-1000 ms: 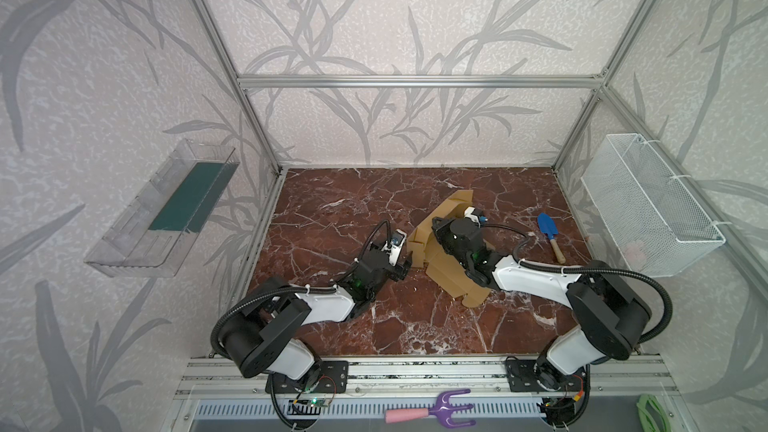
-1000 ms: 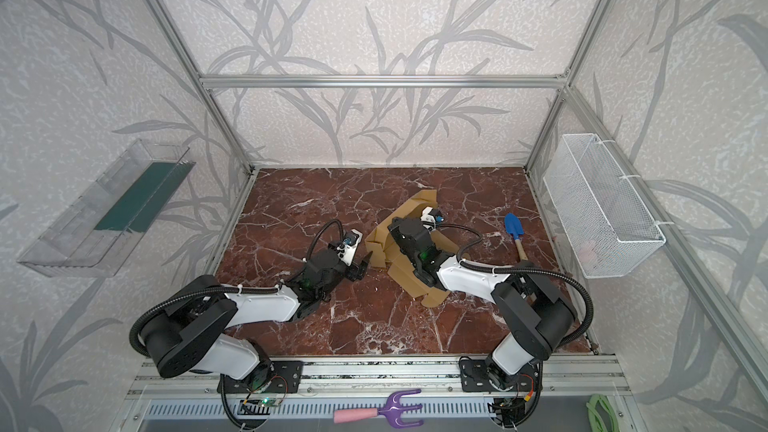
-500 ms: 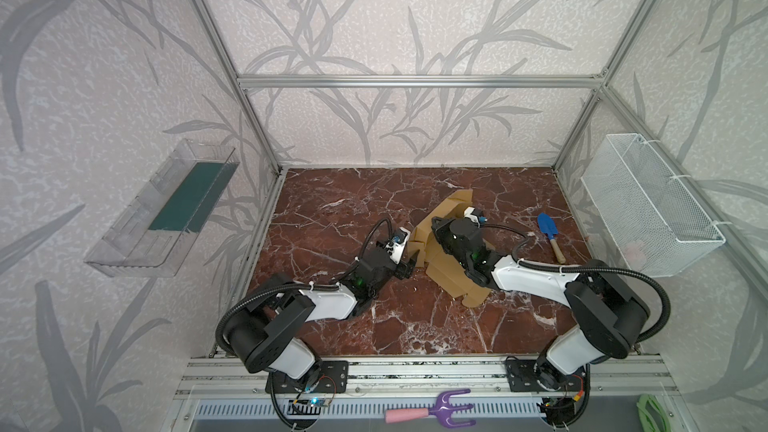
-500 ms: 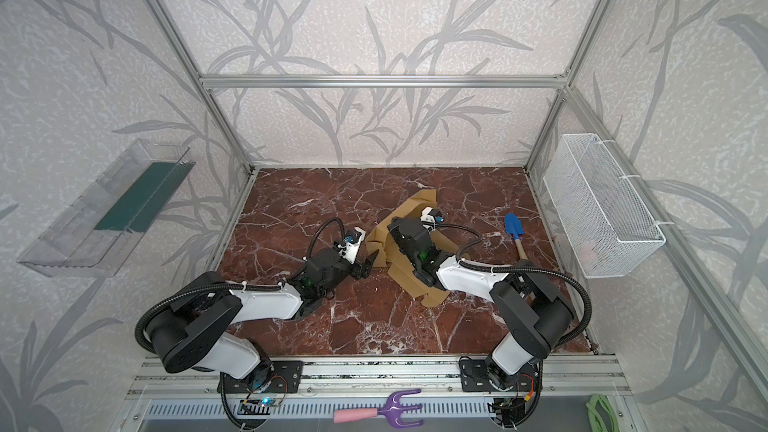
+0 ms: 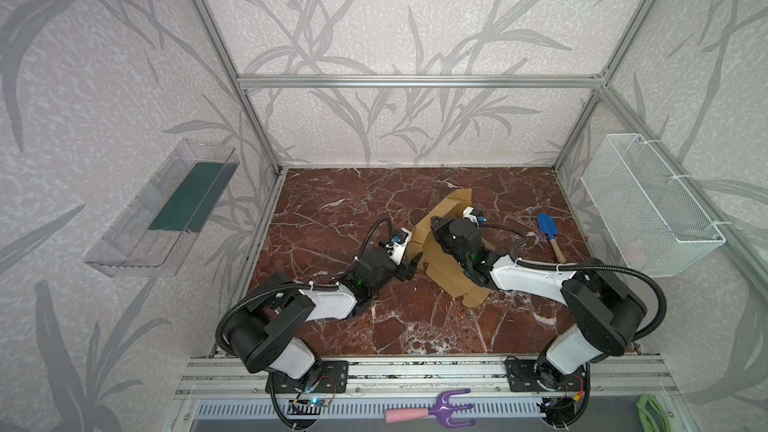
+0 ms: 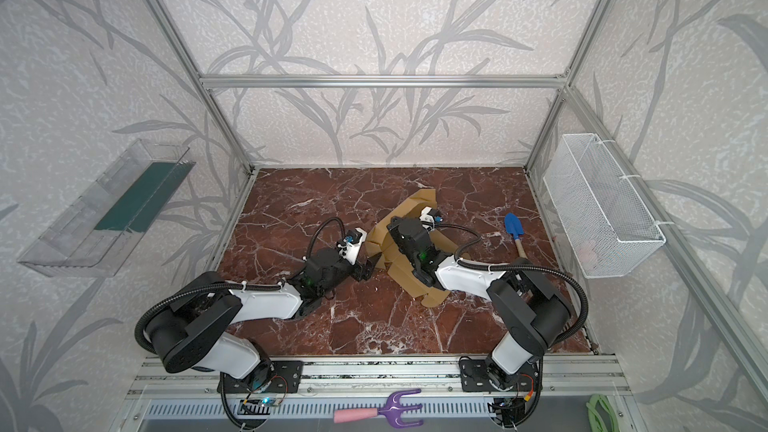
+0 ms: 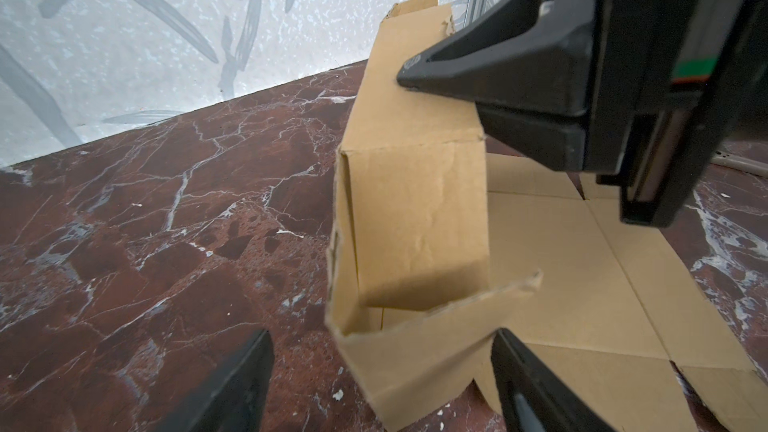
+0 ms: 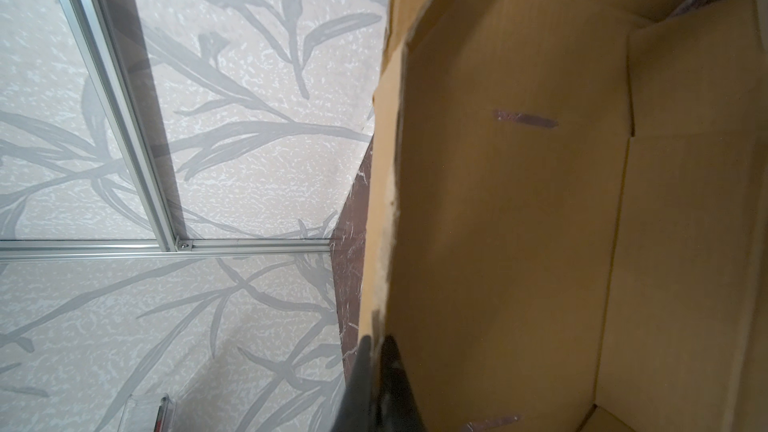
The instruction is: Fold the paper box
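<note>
The right gripper [image 8: 376,342] pinches the paper box [image 5: 453,290] wall. The left gripper [image 7: 380,340] is open; a box corner sits close.

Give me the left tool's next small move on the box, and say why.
Probably ease the left tool forward and close it on the loose corner flap of the paper box. Its jaws stand open on either side of that corner, while the right tool is shut on the raised wall's edge and holds it upright, so the corner looks ready to be tucked.

Tan paper box [image 7: 415,209]; white-veined red-brown tabletop [image 7: 166,222]
</note>
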